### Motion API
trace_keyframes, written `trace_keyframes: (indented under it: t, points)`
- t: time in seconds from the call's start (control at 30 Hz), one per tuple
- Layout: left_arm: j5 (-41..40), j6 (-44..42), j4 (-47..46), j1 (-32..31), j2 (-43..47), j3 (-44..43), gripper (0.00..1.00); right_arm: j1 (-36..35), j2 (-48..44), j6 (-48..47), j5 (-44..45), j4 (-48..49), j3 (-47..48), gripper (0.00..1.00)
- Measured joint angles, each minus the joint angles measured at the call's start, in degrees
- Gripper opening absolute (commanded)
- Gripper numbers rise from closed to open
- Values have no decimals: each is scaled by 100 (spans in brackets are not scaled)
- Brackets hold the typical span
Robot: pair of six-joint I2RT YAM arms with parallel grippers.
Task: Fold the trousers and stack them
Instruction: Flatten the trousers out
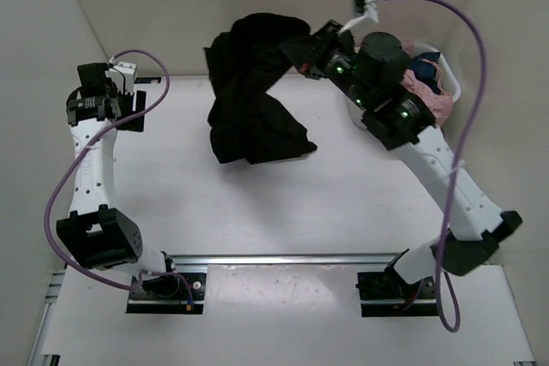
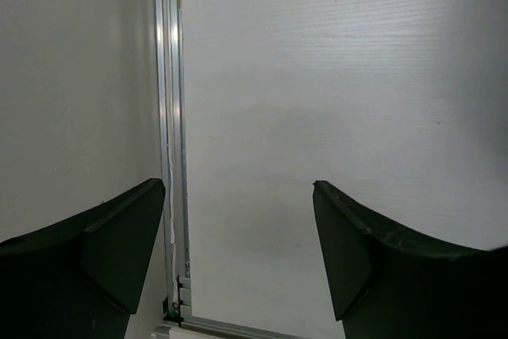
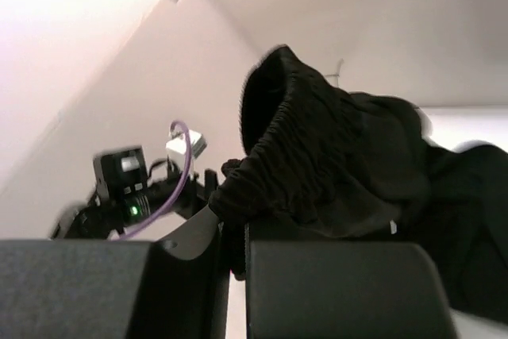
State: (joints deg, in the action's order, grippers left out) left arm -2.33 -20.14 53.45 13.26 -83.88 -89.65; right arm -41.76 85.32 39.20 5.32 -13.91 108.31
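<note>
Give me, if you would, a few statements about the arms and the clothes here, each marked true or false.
1. The right gripper is shut on the black trousers. True.
2. The left gripper holds a trouser leg. False: it is open, holds nothing and is well apart from the trousers.
3. The trousers are neatly folded. False: they hang bunched from the right gripper, their lower part heaped on the table.
4. A pink garment lies in the basket behind the right arm. True.
</note>
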Motion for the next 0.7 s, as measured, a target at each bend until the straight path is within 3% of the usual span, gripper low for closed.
trace_keyframes:
  t: [0.13, 0.23, 0.4, 0.57, 0.7]
  points:
    - [236, -116, 13, -28, -179, -214, 79, 295, -627, 699, 776, -527, -820, 0]
    - [472, -343, 63, -264, -299, -155, 73, 739, -1067, 1270, 1209, -929, -2166, 0]
    - [522, -612, -9, -1821, -468, 1021, 70, 1432, -1779, 1969, 1921, -2048, -4339, 0]
    - [411, -885, -293, -3593, -839, 2544, 80, 1554, -2527, 2162, 2267, -2632, -4900, 0]
    - [317, -1047, -581, -3941, -839, 2914, 90, 1554, -2697, 2234, 2284, -2629, -5001, 0]
